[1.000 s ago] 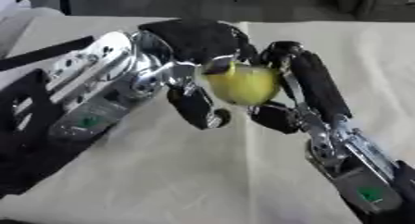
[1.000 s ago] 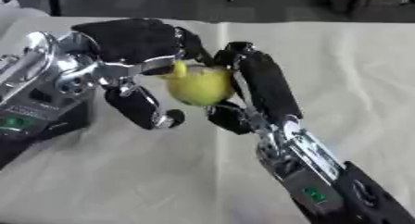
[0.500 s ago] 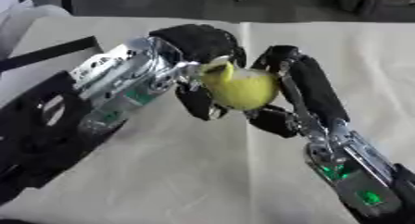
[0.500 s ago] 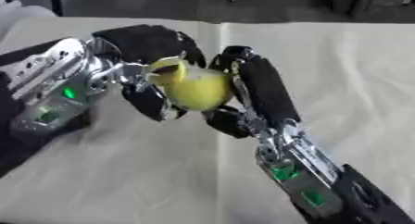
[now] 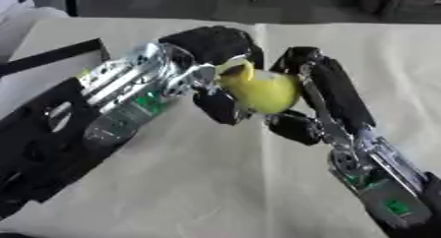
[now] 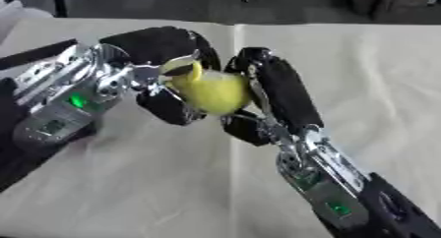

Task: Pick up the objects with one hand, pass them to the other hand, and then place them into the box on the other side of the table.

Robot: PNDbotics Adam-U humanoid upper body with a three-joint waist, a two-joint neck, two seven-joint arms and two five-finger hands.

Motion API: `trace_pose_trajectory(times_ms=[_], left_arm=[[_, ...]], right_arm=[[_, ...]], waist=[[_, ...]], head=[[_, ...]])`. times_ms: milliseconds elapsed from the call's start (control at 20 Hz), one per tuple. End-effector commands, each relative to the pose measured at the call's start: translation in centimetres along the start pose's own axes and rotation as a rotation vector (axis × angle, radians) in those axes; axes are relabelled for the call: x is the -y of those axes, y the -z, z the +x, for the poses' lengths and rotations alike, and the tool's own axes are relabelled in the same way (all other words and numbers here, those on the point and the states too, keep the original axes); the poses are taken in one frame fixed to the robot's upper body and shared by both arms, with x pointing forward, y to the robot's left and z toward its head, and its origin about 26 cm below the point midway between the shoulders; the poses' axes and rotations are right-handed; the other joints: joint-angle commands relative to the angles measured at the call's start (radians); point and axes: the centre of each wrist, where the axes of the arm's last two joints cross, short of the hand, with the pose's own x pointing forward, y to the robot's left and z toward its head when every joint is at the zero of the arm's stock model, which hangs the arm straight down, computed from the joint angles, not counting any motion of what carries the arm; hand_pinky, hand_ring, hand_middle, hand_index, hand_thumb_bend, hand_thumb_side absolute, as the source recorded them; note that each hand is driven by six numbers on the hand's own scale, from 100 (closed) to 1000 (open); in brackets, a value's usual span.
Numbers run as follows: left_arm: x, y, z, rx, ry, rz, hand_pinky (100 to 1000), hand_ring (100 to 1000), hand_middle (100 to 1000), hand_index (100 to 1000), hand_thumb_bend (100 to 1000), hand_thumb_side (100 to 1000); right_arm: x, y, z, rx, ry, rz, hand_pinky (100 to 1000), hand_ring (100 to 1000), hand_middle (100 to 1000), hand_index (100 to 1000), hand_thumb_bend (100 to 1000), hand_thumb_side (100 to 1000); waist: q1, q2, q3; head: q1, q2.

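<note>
A: Entry. Step in hand looks like the hand-over. A yellow fruit-shaped object (image 5: pixel 263 91), pear-like with a curled tip at its top, is held up above the tabletop (image 5: pixel 198 183), between the two robot hands.

B: State of each?

A: Left robot hand (image 5: pixel 211 60): dark fingers arch over the top of the yellow object and a lower finger or thumb comes under its left side, so it is curled round it. Right robot hand (image 6: pixel 275 97): fingers lie up along the object's right side, with a thumb tucked below it; also curled against it. Both appear to be grasping at once.

B: Which one is giving, which receiving?

A: Cannot tell from this moment alone. Both touch the object and neither has let go.

B: Position on the tabletop?

A: Roughly mid-tabletop, toward the far half, over the seam in the pale cloth. Object is clear of the cloth.

B: Box?

A: A dark edge (image 5: pixel 51 60) shows at the far left, behind the left arm; I cannot say it is the box.

B: Next move calls for?

A: My judgement: one robot hand must spread its fingers only once the other bears the object fully, then the holder carries it to the box on its side. Risk: a round, smooth shape slipping during the release.
</note>
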Motion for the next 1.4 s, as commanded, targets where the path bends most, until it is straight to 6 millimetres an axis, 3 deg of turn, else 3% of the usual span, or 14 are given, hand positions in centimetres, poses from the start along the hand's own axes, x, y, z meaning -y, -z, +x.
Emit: trace_pose_trajectory(times_ms=[50,350,600,650,1000,1150,1250,1400], left_arm=[[-1.39,-1.03,0.87,0.034,0.001,0.034,778,759,700,818,330,325],[-1.68,-1.54,1.36,0.059,0.014,0.010,782,766,711,827,387,314],[-1.75,-1.55,1.38,0.044,-0.005,0.017,774,738,655,800,224,301],[-1.75,-1.52,1.36,0.039,-0.015,0.024,769,719,631,782,114,306],[-1.68,-1.42,1.58,0.038,-0.128,0.073,764,647,535,683,100,391],[-1.59,-1.40,1.62,0.046,-0.186,0.079,764,622,501,641,100,326],[-1.48,-1.35,1.62,0.049,-0.217,0.074,761,605,475,605,100,311],[-1.29,-1.23,1.57,0.049,-0.244,0.066,753,587,435,546,100,259]], right_arm=[[0.43,0.21,0.39,0.019,-0.005,0.003,646,435,467,423,100,100],[0.58,0.24,0.45,0.019,-0.007,0.015,645,435,466,422,100,100],[0.63,0.21,0.50,0.018,-0.006,0.013,645,434,466,422,100,100],[0.63,0.20,0.50,0.018,-0.006,0.014,643,433,465,421,100,100],[0.58,0.15,0.53,0.018,-0.002,0.015,645,433,466,423,100,100],[0.47,0.12,0.45,0.019,-0.005,0.029,665,463,503,473,100,100],[0.42,0.12,0.35,0.016,-0.010,0.044,682,499,557,537,127,100],[0.43,0.14,0.27,0.017,-0.023,0.066,720,568,653,638,286,100]], waist=[[0.000,-0.023,0.000],[-0.001,-0.021,0.001],[-0.003,-0.021,0.000],[-0.003,-0.021,-0.001],[-0.002,-0.020,-0.001],[-0.002,-0.021,-0.002],[-0.002,-0.021,-0.002],[-0.002,-0.021,-0.003]], head=[[-0.003,-0.001],[-0.003,-0.002],[-0.002,-0.003],[-0.001,-0.004],[0.000,-0.003],[0.000,-0.003],[0.000,-0.002],[-0.002,-0.001]])
